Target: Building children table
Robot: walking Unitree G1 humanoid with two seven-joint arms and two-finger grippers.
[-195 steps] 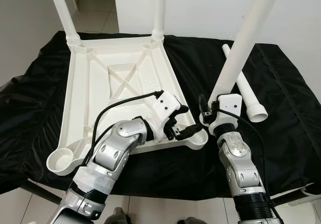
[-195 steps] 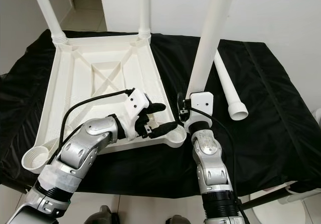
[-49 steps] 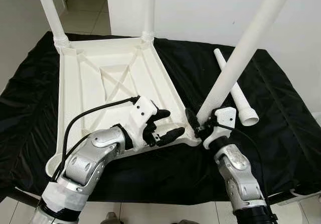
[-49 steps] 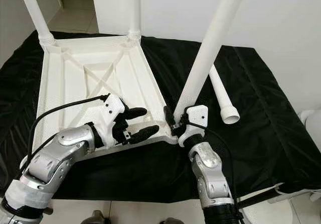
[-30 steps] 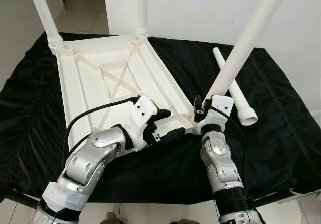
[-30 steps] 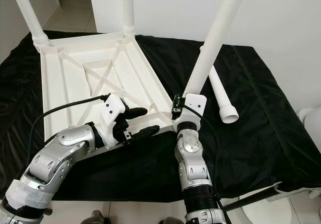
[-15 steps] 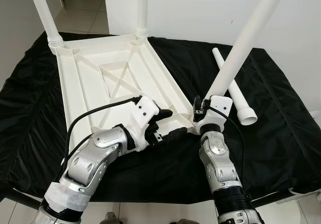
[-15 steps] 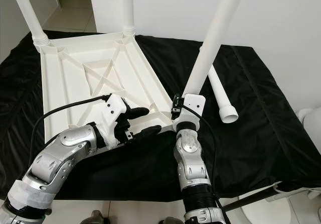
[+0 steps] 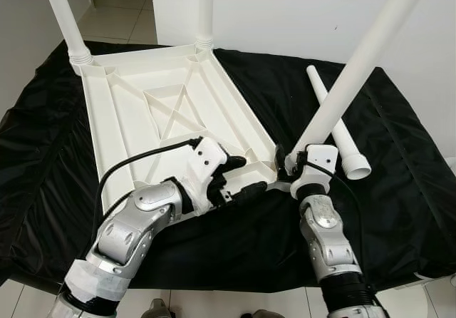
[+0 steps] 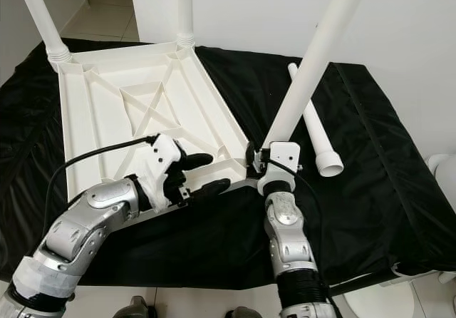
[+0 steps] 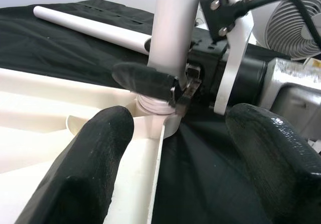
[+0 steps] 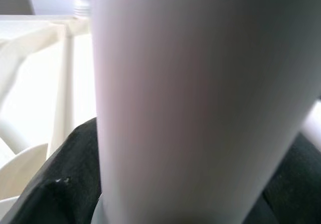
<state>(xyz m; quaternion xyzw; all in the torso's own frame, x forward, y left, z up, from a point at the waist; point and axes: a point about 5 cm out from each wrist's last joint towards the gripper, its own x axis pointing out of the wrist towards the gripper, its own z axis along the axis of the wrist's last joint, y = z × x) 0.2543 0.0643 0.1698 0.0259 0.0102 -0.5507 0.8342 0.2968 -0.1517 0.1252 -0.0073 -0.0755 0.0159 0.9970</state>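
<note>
The upturned white table top lies on the black cloth straight ahead of me, ribbed underside facing up. Its corner sockets are the only holders here: the two far ones, at about 11 and 12 o'clock, each have a white leg standing upright in them, the far-left leg and the far-right leg. At the near right corner socket, about 1 o'clock from my chest, the tilted leg has its threaded foot sitting at the socket mouth; it leans up and away toward 1 o'clock rather than standing plumb. I cannot tell how deep it sits.

My right gripper is clamped around the base of that tilted leg just above the socket, black fingers closed on the tube. In my right wrist view the leg is a pale blur close against the lens.

My left gripper rests at the near edge of the table top, just to the 9 o'clock side of that corner. Its two black fingers are spread wide apart, one over the white rim and the other over the black cloth, gripping nothing.

A fourth leg, the spare leg, lies flat on the cloth at about 2 o'clock, behind the tilted one, its wide open end toward me.

At the edge of my left wrist view stands a white fan.
</note>
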